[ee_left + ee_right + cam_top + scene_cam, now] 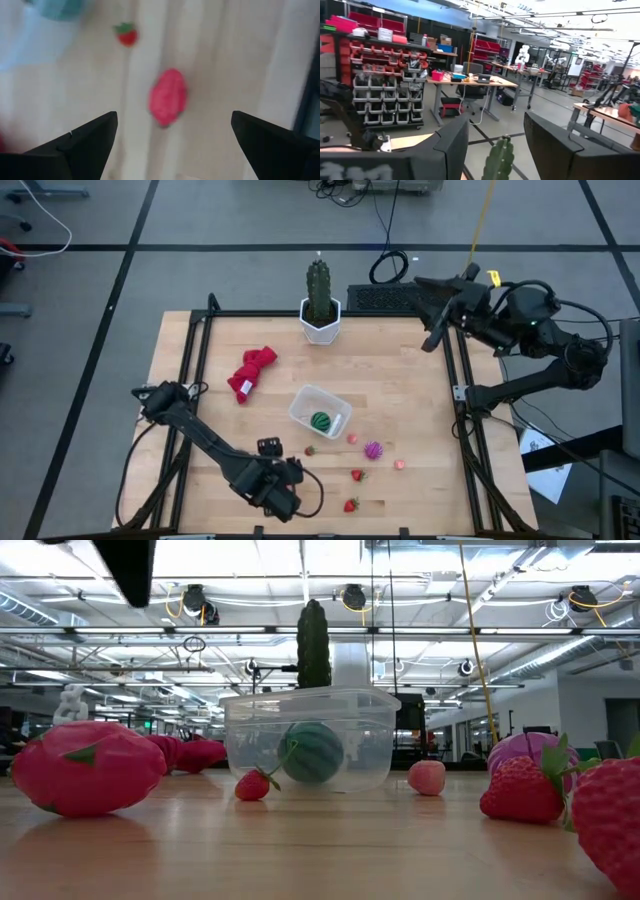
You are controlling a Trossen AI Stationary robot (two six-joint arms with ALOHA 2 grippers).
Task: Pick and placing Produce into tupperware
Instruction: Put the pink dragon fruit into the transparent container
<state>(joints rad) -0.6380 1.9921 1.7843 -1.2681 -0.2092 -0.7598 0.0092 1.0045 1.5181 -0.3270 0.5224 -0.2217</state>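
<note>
Left gripper, jaws wide, hovers over a red oval toy fruit, probably reaching (green striped ball already inside the clear plastic tub). Next: descend, close.

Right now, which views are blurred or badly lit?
Left wrist view: blurred throughout, the red oval fruit smeared. Low view: bright ceiling lights behind, the cactus only a dark silhouette, nearest strawberry soft. High view: evenly lit.

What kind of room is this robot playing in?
Probably a robotics workshop or lab. Behind the wooden table stand shelves of parts bins, work desks, and a white robot figure farther back.
</note>
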